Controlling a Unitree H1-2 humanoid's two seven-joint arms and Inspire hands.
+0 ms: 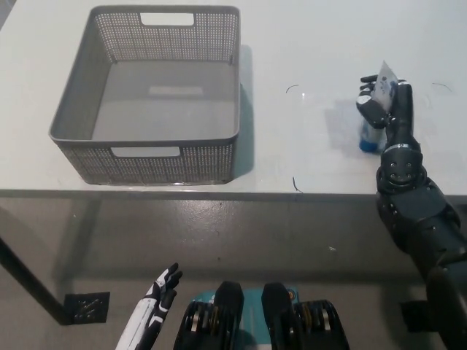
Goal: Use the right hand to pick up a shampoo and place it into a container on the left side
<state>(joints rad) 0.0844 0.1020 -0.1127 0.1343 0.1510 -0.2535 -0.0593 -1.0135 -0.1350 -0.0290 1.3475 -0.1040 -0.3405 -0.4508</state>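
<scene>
Head view: right hand grips the shampoo; grey basket holds nothing.

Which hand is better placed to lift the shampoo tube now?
Right. The black right hand is wrapped around the shampoo tube on the table, while the white left hand hangs low, below the table edge.

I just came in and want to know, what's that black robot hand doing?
The black right robot hand is wrapped around a shampoo tube standing on the white table. The grey basket on the left has nothing in it yet. The white left robot hand rests low, below the table edge.
</scene>
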